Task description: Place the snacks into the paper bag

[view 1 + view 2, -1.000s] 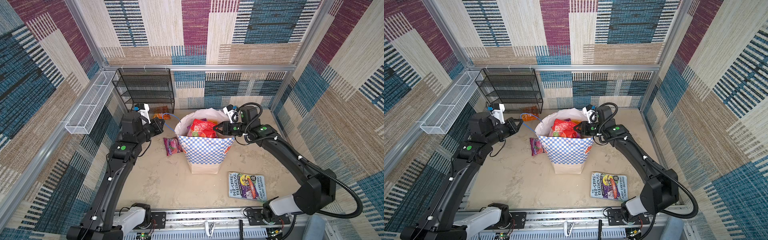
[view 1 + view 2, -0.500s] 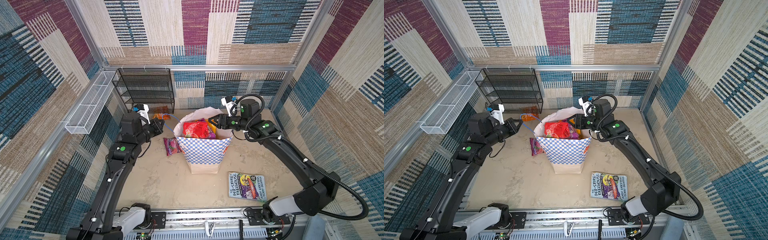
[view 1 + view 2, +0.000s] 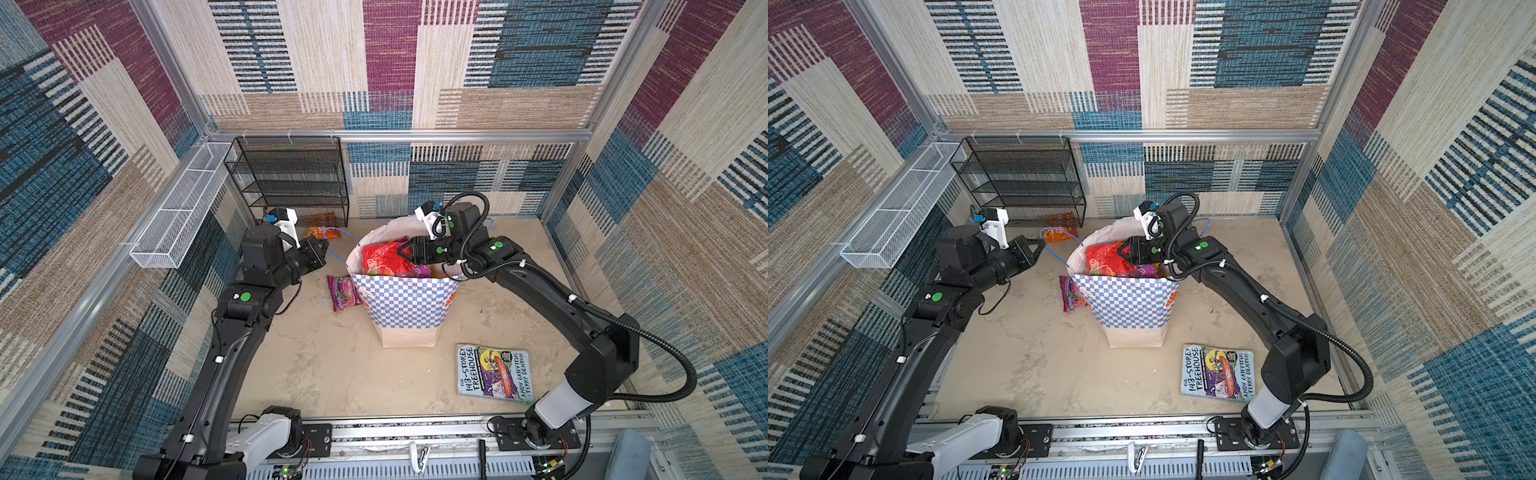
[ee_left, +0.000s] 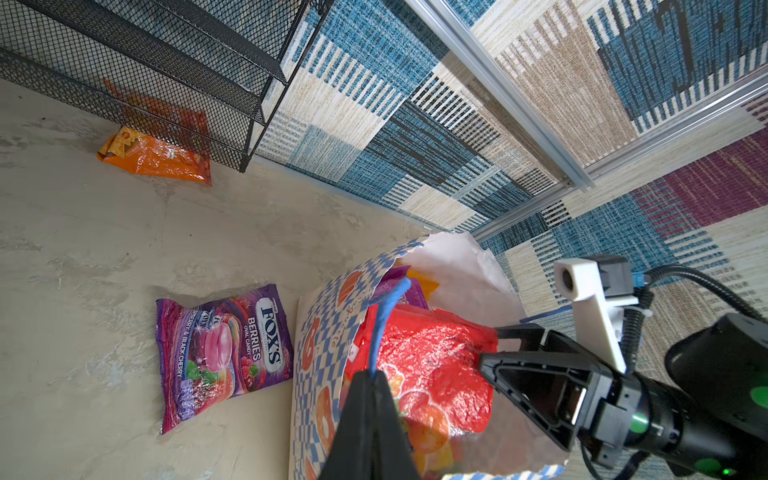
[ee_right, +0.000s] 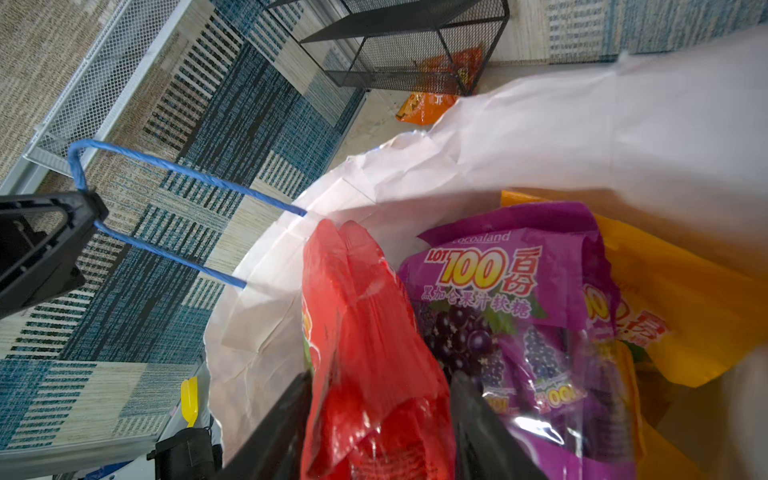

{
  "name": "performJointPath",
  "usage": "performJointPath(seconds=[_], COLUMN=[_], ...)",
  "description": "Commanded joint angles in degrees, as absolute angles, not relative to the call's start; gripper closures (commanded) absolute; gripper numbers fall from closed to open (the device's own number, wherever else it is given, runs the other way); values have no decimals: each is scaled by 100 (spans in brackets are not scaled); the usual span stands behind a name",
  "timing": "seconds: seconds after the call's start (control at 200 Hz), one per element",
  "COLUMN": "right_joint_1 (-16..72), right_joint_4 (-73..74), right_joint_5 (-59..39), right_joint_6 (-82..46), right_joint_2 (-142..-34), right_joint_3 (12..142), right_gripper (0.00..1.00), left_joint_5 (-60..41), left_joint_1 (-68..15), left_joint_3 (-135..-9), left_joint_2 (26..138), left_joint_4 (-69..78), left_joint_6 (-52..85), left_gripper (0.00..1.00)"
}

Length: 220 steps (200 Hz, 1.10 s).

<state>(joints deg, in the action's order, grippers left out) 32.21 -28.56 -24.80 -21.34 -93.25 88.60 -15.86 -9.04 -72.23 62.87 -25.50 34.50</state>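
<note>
The blue-and-white checkered paper bag (image 3: 405, 303) (image 3: 1125, 303) stands upright mid-table. My left gripper (image 3: 325, 245) (image 4: 370, 374) is shut on its blue cord handle (image 4: 386, 316) (image 5: 166, 174), pulling the mouth wide. My right gripper (image 3: 405, 251) (image 5: 380, 399) hovers over the mouth, jaws open on either side of a red packet (image 3: 380, 259) (image 5: 361, 332) that stands in the bag. A purple grape packet (image 5: 511, 299) and a yellow-orange one (image 5: 685, 299) lie deeper inside. A purple Fox's packet (image 3: 343, 293) (image 4: 224, 349) lies on the table left of the bag. An orange chips packet (image 3: 322, 224) (image 4: 153, 156) lies at the rack's foot.
A black wire rack (image 3: 291, 178) stands at the back left against the wall. A white wire basket (image 3: 183, 208) hangs on the left wall. The Treehouse book (image 3: 494, 372) lies flat at the front right of the bag.
My right gripper's jaws have widened around the red packet, and it has shifted a little left over the bag's mouth. The left gripper still holds the handle.
</note>
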Motion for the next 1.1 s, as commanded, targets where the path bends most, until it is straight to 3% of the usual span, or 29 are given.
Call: performJointPath(seconds=[0.0,0.511,0.611,0.821,1.097], right_joint_1=[3251,3375,3417,3420,3419], right_joint_4=[-2881,-2604,-2505,-2246,-2143], right_joint_5=[-2297,-2487,-2751,-3210,-3810], right_joint_6=[-2058,-2103,-2070,-2111,-2320], right_joint_2=[-9373,-9874,-9976,-9829,-9211], right_joint_3=[8900,9376,9398,9203,9266], right_gripper=[46,39,50,100,100], left_joint_5=[-1573,-1582,-1604,-1569,-1617], left_joint_1=[-879,-869,-854,-840,-822], left_joint_3=[-7250,-7242,-7249,-7238,-7234], left_joint_2=[6266,6258,6250,6214,6214], left_joint_4=[-1978,-1976,-1965,-1975,-1960], left_joint_6=[3495,3507,3508,3501,3533], left_gripper=[100,100,100,100,100])
